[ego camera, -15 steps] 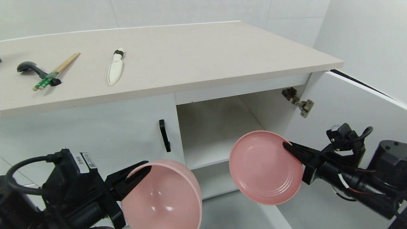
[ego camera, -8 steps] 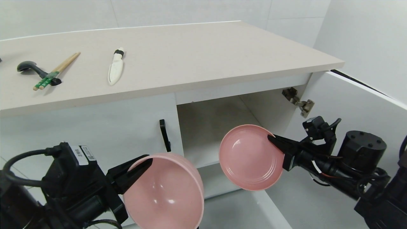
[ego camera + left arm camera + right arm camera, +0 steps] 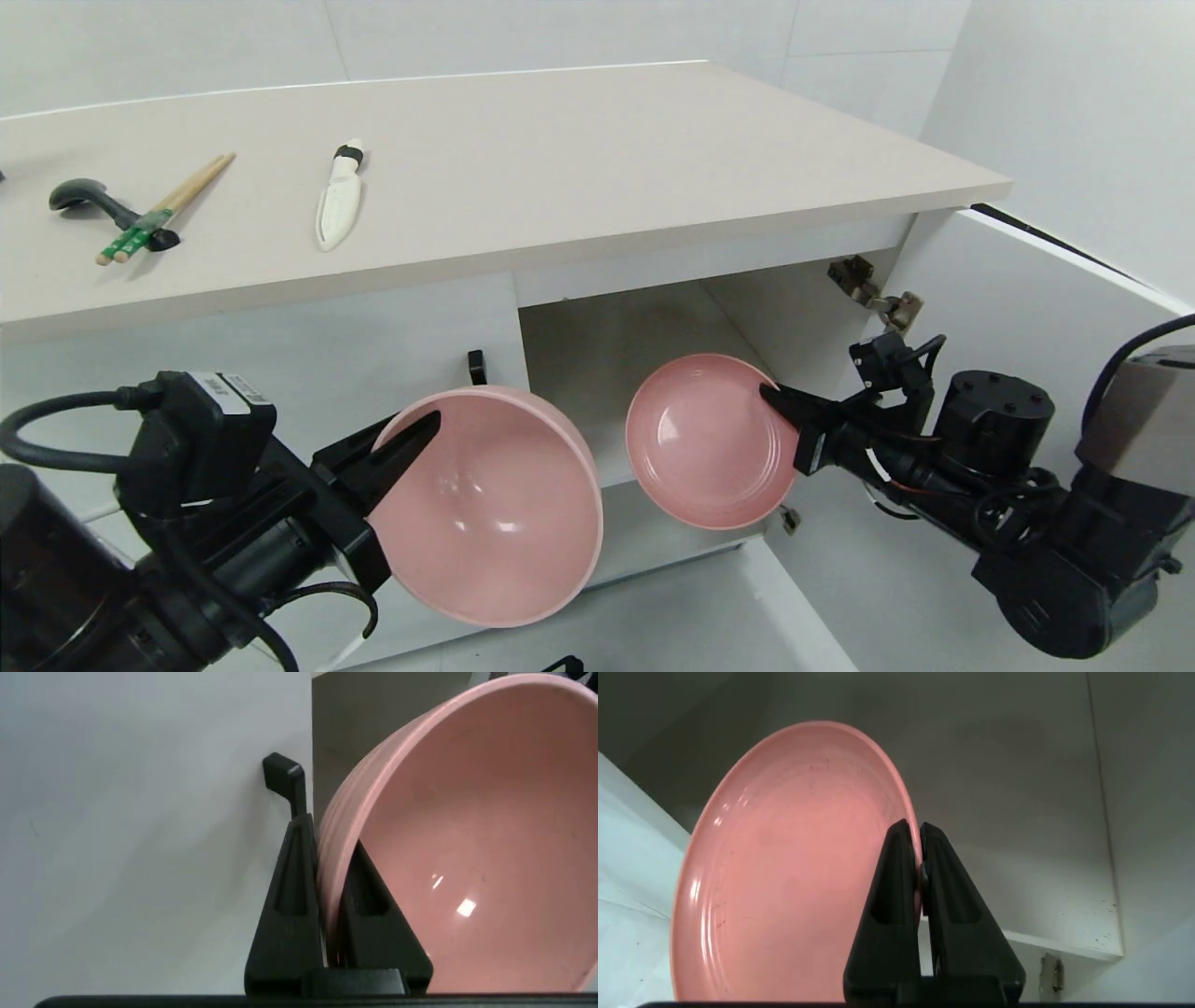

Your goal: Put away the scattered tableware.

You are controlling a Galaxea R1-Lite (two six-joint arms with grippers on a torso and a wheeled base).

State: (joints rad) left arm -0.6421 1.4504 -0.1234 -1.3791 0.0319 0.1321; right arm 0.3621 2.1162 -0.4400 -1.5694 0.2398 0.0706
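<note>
Having been brought nearer the open white cabinet [image 3: 644, 364] for shelving, shallow pink plate [image 3: 700, 448] and deep pink bowl [image 3: 495, 513] are clamped by right hand [image 3: 767, 392] and left hand [image 3: 429, 422].

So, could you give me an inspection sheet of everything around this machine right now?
Surface: beige countertop over a white cupboard whose right door is open.
Job's things: pink bowl and pink plate held up before the cupboard opening; chopsticks, black spoon and white knife lie on the countertop.
Clutter: nothing seen.
Claws: left claw shut on the pink bowl's rim; right claw shut on the pink plate's rim.
Cables: black cable loops beside the left arm.
Surroundings: white wall.
</note>
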